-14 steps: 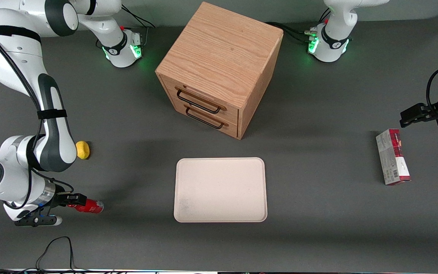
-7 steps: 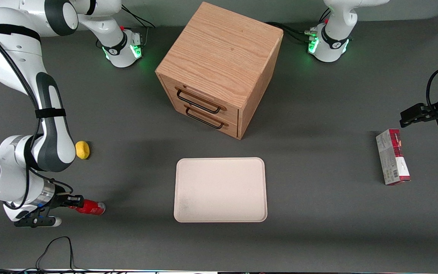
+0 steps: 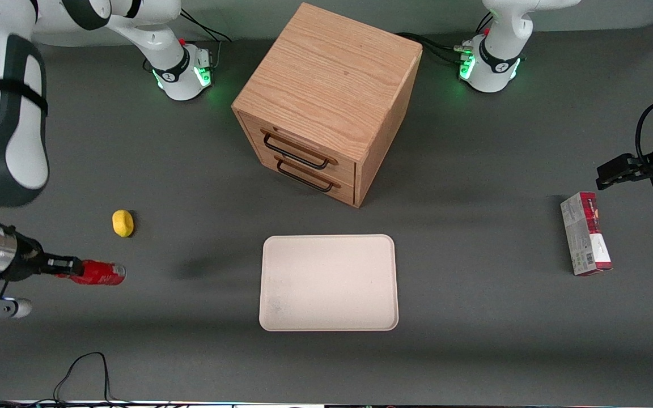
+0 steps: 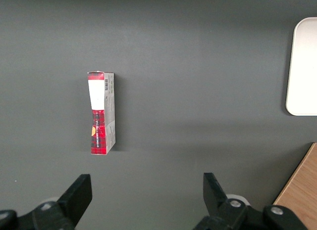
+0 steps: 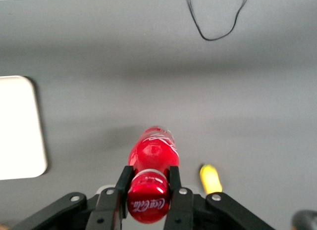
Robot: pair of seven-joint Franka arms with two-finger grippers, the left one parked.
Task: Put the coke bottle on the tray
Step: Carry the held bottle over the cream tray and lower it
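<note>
My right gripper [image 3: 71, 266] is shut on the red coke bottle [image 3: 98, 273] at its cap end and holds it upright above the table, toward the working arm's end. In the right wrist view the bottle [image 5: 152, 153] sits between the two black fingers [image 5: 123, 183], cap toward the camera, gripper [image 5: 148, 183] closed on it. The pale beige tray [image 3: 329, 281] lies flat near the table's middle, well apart from the bottle; its rounded corner shows in the right wrist view [image 5: 22, 128].
A yellow lemon [image 3: 123, 222] lies on the table beside the bottle, farther from the front camera. A wooden drawer cabinet [image 3: 326, 102] stands farther from the camera than the tray. A red-and-grey carton [image 3: 585, 241] lies toward the parked arm's end.
The gripper has lifted the bottle off the table and carried it up and slightly outward; the arm rose.
</note>
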